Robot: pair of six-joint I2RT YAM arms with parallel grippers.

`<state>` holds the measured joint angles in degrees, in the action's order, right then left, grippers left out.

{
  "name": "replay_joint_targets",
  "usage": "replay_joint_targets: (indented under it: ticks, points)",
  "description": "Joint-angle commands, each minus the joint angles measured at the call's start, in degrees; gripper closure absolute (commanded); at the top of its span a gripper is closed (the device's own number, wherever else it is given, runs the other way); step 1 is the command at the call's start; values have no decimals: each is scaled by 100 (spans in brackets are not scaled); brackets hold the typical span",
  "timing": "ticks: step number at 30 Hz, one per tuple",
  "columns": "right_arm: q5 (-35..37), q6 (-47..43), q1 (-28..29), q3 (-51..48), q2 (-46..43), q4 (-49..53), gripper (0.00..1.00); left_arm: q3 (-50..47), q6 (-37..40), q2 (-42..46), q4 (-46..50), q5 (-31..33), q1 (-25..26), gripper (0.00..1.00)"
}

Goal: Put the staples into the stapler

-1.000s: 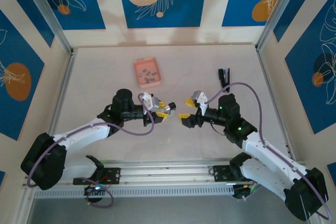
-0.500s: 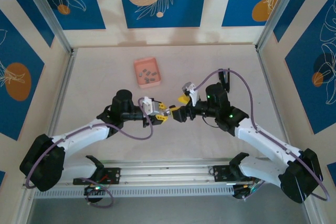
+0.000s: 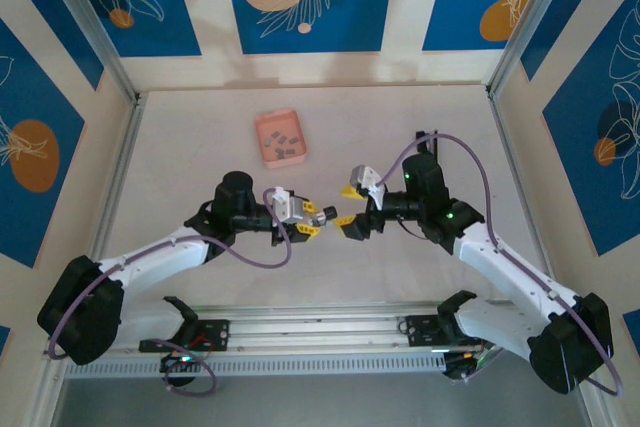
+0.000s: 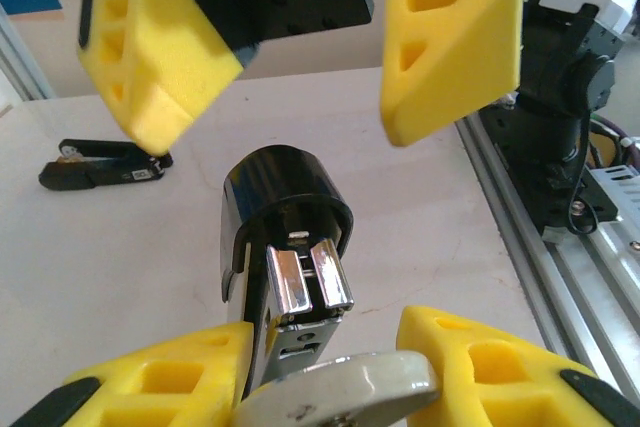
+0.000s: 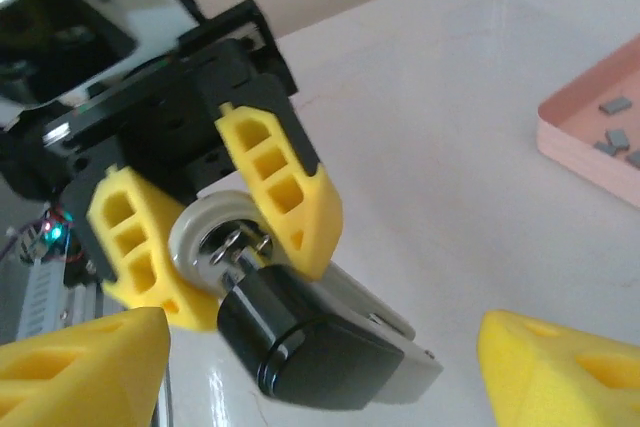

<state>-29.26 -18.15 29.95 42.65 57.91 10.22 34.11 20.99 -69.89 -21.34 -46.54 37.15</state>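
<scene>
The stapler, a glossy black rounded shell over a chrome channel, is clamped in the left gripper at mid-table, its rear hidden between yellow fingers. The right gripper gapes wide at its tip, slightly further back than half a second ago. Grey staples lie close together in the pink tray

We see yellow fingers on the left end effector and the right end effector, and a silver-and-black stapler. Dark-grey staples lie in a salmon-pink tray. The bench is pale beige, and the blue wall panels show white leaf outlines and orange discs.
</scene>
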Motion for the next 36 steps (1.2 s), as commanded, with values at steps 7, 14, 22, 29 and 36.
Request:
replay_joint_targets:
  ticks: [7,14,22,29,36]
  points:
    - [-730,-2328,82,598,628,1096,29,210,-114,171,-411,-719,68,100]
    - [-773,-2314,273,640,909,805,42,145,-298,124,-649,-789,74,100]
    - [-991,-2372,344,660,986,724,60,36,-637,17,-1126,-834,95,100]
    - [-976,-2475,216,657,814,929,80,-53,-611,106,-1058,-574,91,93]
    - [243,-2193,250,503,603,822,88,-132,-547,400,-807,-78,95,54]
